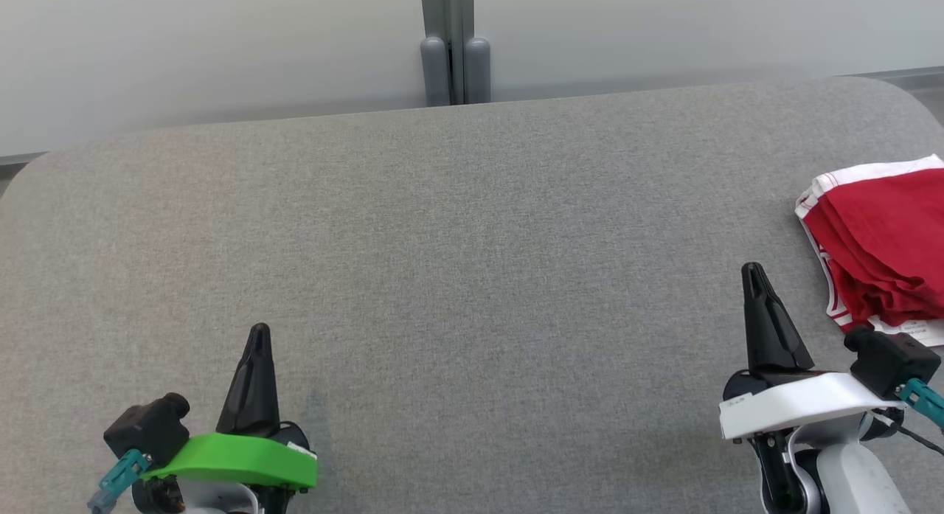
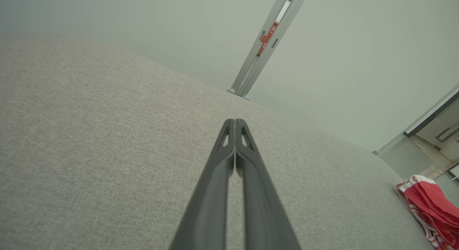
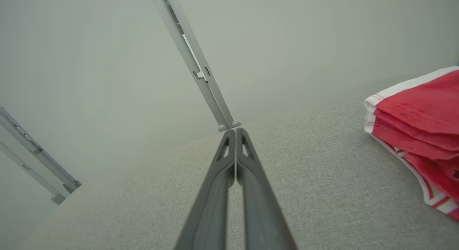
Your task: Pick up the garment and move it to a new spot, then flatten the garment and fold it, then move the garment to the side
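Red garment (image 1: 885, 252) with white trim, folded, at table's right edge

The garment (image 1: 885, 241) runs off the frame's right edge, its lower corner behind a black camera (image 1: 889, 360). Red markings (image 2: 267, 36) on the post (image 2: 251, 67) are unreadably small.

The right pincer (image 3: 235, 132) rises from the bottom edge, its two dark fingers (image 3: 215, 192) pressed together from the tips down, with only a thin slit between them lower down. Nothing is held between them. Beneath and around the pincer lies the grey woven worktop (image 3: 322, 164). To the pincer's right, well apart from it, the red garment (image 3: 419, 121) rests on the worktop in folded layers, its white band turned toward the pincer's side. Just beyond the fingertips a grey post (image 3: 193, 60) stands against the pale wall (image 3: 89, 63). Far to the pincer's left, two slanted grey rails (image 3: 36, 160) show.
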Available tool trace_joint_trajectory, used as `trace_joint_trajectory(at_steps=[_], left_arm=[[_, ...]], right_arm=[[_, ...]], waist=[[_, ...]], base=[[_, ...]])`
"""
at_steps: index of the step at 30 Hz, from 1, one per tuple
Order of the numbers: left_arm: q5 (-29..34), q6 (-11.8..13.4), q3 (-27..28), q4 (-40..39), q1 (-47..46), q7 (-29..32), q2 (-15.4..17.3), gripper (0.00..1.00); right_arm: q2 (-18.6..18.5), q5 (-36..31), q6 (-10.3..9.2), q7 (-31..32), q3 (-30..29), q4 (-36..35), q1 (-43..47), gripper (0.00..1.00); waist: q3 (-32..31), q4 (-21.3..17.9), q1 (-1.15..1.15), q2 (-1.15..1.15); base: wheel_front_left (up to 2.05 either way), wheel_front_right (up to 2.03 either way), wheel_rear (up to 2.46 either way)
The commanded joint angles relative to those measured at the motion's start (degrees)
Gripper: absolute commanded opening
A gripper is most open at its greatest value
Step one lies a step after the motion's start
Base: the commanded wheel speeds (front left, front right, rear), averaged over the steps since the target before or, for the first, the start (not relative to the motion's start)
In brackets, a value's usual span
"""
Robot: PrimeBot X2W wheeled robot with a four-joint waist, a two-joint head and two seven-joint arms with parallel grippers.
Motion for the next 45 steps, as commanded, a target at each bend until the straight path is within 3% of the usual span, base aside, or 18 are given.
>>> trace_joint_trajectory(at_steps=[1, 21, 45], left_arm=[[-2.5, -0.2, 0.5, -0.6, -0.9, 0.5, 0.5, 0.00], [-18.6, -0.7, 2.7, 0.4, -1.9, 4.5, 1.1, 0.00], [-33.6, -1.2, 5.2, 1.2, -2.7, 8.6, 1.3, 0.00]], right_arm=[[-0.5, 2.8, -0.01, 0.4, -0.2, -0.4, -1.1, 0.00], [-1.2, 21.1, -0.03, 4.3, -1.0, 1.9, -1.6, 0.00], [-1.5, 38.2, -0.04, 8.3, -2.3, 4.2, -2.1, 0.00]], waist=[[-0.1, 0.0, 0.00, 0.00], [-0.8, 0.4, 0.00, 0.00], [-1.7, 0.7, 0.00, 0.00]], base=[[0.00, 0.00, 0.00], [0.00, 0.00, 0.00], [0.00, 0.00, 0.00]])
